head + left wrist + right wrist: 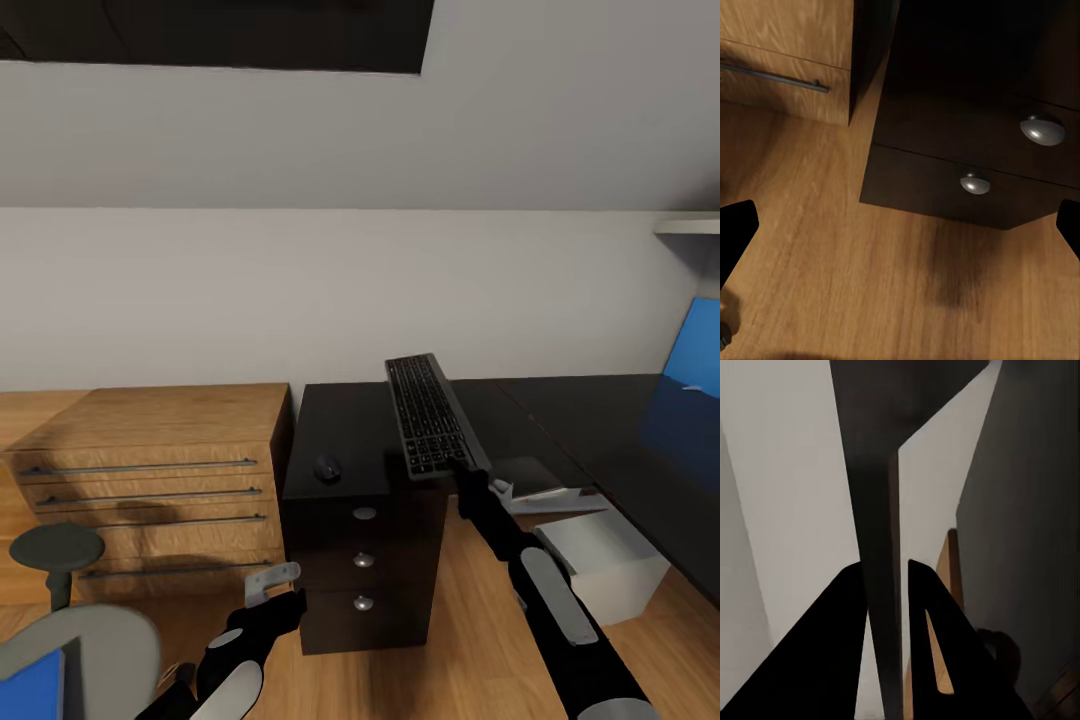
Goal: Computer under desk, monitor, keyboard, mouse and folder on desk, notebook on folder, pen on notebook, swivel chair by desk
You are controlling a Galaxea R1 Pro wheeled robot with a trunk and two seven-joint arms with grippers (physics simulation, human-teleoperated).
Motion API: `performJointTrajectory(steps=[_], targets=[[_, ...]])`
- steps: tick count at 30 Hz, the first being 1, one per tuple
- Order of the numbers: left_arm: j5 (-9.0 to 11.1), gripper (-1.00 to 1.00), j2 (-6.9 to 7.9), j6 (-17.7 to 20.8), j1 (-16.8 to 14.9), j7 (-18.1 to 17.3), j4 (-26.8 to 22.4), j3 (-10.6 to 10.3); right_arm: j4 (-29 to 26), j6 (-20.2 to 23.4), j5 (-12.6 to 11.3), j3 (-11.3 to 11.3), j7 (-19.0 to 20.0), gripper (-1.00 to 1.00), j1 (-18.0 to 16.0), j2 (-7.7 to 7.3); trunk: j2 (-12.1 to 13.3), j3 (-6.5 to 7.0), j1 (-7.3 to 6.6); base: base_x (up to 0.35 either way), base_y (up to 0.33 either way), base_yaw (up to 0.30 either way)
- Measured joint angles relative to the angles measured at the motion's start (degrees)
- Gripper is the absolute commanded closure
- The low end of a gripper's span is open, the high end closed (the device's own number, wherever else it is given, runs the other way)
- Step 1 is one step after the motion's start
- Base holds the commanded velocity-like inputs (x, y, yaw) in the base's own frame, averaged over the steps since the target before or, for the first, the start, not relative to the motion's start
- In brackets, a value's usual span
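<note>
My right gripper (468,472) is shut on the near end of the dark keyboard (430,412) and holds it tilted in the air over the black drawer unit (362,560). In the right wrist view the keyboard (879,510) runs edge-on between the fingers (825,660). The mouse (327,467) lies on the unit's top. The glossy black desk (610,440) with its blue back panel (700,345) stretches right; the pale grey computer (600,565) stands beneath it. My left gripper (272,588) hangs open, low before the drawers. The swivel chair (85,640) carries the blue folder (30,690).
A light-wood chest of drawers (150,470) stands left of the black unit. The left wrist view looks down on wood floor (832,262) and the unit's round knobs (975,182). A pale grey wall rises behind, with a white shelf (690,228) at upper right.
</note>
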Motion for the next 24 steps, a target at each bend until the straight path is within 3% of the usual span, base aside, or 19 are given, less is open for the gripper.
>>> performJointTrajectory(steps=[14, 24], targets=[[0.0, -1.0, 0.06, -0.05, 0.0, 0.0, 0.0, 0.0, -0.64, 0.16, -0.17, -0.01, 0.1, 1.0, 0.96, 0.34, 0.0, 0.0, 0.0, -0.006, -0.003, 0.0], [-0.16, -1.0, 0.08, -0.11, 0.02, 0.17, -0.02, 0.0, -0.63, 0.18, -0.21, -0.02, 0.07, 1.0, 0.98, 0.31, 0.01, 0.0, 0.02, -0.252, -0.23, 0.0]])
